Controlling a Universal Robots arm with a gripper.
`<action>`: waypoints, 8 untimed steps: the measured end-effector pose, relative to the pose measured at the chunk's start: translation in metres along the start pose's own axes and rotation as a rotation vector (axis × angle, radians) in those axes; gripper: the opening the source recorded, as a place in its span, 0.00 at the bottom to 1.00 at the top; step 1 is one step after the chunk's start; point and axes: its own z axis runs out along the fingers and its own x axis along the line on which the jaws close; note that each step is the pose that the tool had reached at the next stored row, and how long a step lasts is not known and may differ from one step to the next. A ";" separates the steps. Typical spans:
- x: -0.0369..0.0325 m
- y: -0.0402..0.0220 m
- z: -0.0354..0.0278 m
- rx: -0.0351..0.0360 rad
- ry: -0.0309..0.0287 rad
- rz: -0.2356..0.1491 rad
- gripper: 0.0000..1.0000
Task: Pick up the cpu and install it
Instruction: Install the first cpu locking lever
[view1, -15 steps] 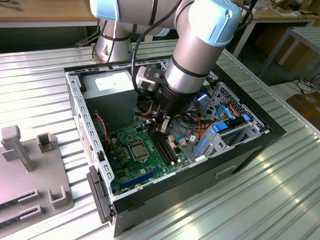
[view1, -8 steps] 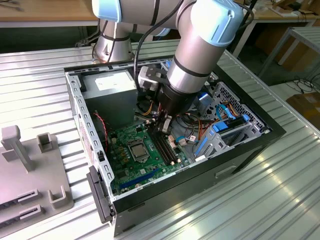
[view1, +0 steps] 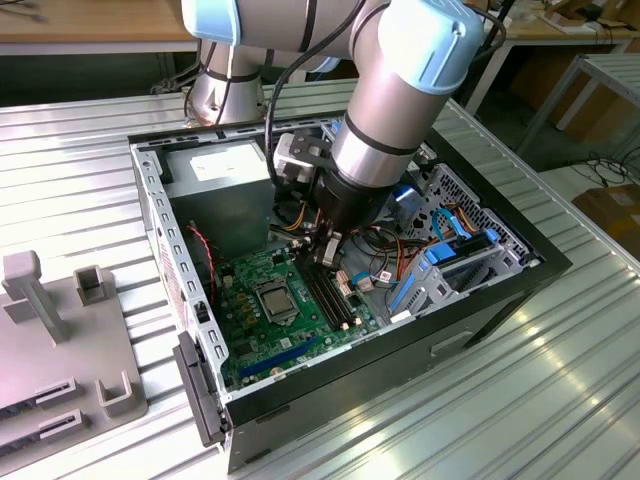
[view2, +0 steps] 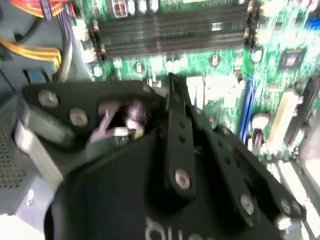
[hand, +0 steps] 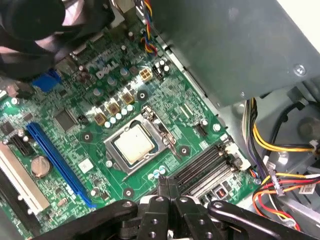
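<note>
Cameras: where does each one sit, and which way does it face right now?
Exterior view: off the arm, above, looking down into the open case; arm and gripper show.
First wrist view: on the wrist, facing the board, cpu in the socket; gripper.
Second wrist view: on the wrist, facing the gripper.
All share the board.

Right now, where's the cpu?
The cpu sits in the socket frame on the green board in the first wrist view, beside the memory slots.
</note>
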 end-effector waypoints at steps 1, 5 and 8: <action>0.0000 0.0000 0.0001 0.0000 -0.0001 0.000 0.11; 0.0000 0.0000 0.0001 0.0000 0.0000 0.000 0.11; -0.0008 0.0005 0.0003 -0.0001 -0.0002 -0.001 0.11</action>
